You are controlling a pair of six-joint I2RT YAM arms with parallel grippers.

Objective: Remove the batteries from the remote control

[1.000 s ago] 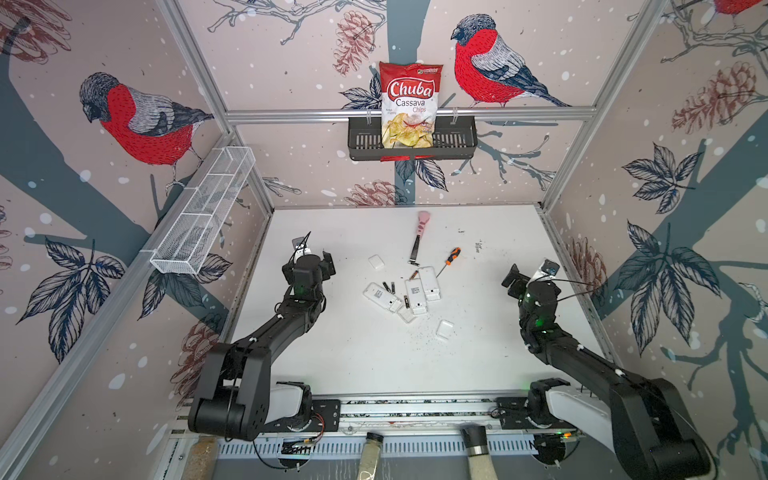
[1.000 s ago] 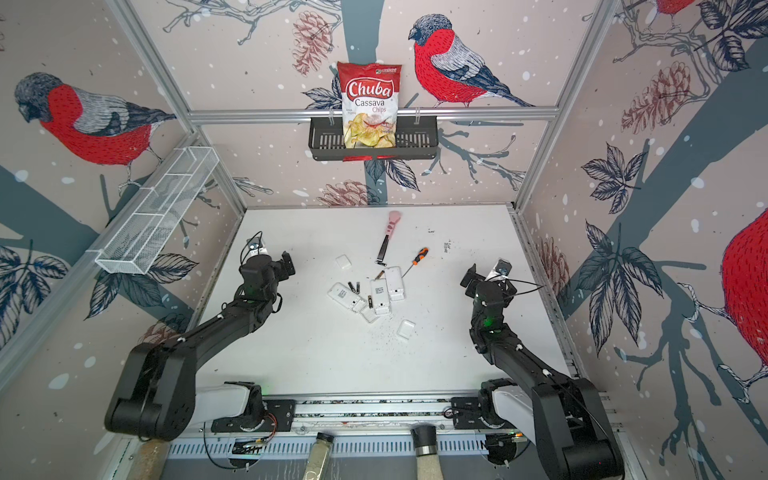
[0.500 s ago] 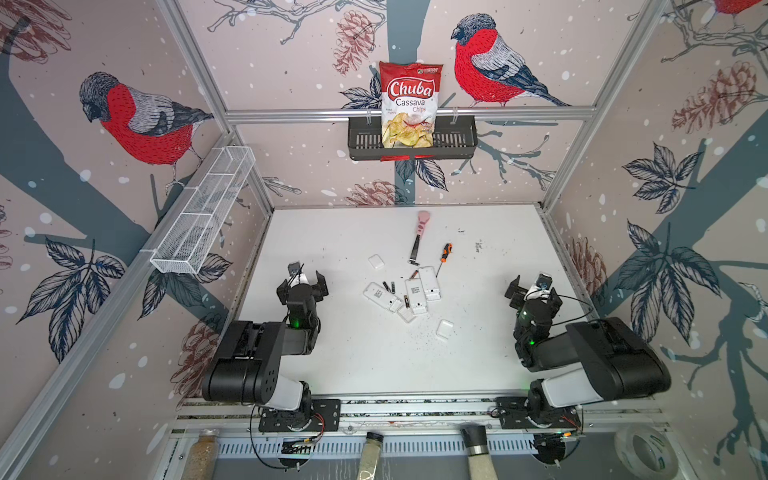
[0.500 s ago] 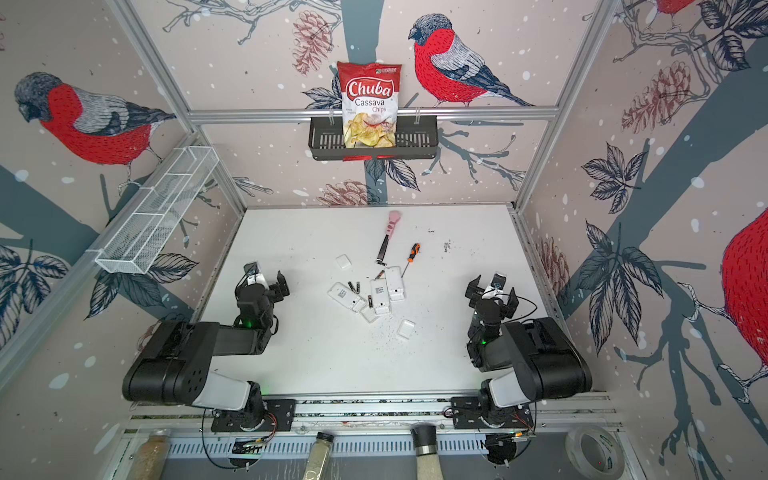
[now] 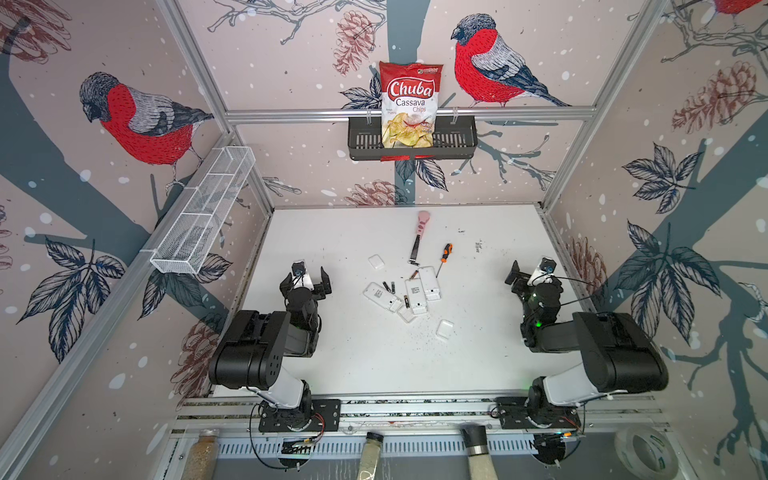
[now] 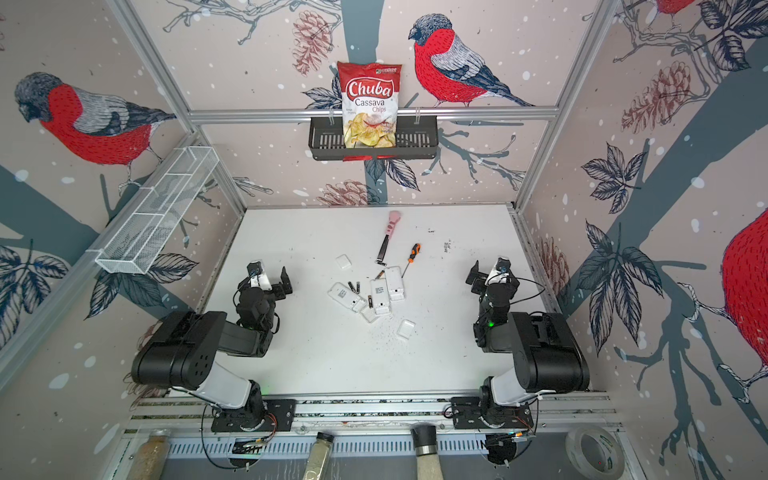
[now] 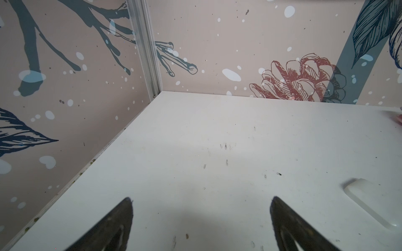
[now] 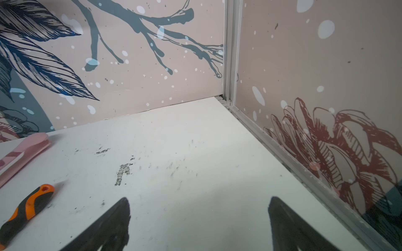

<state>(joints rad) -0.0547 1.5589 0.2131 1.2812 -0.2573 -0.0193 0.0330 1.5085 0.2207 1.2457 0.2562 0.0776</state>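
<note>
Top view: three remotes (image 5: 415,296), four batteries (image 5: 392,286)

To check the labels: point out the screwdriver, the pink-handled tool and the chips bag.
screwdriver (image 5: 446,252), in a top view, on its orange-and-black handle
pink-handled tool (image 5: 422,222), in a top view, on its pink handle
chips bag (image 5: 409,104), in a top view, mid-front

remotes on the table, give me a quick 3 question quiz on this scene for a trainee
1. True or false: the left gripper and right gripper both have their fingers apart and hold nothing.
2. The orange-and-black screwdriver is: A) lying beside the pink-handled tool; B) standing upright; C) between the right gripper's fingers.
3. How many white remotes are in view?
Key: 1 true; 2 A; 3 three.
</note>
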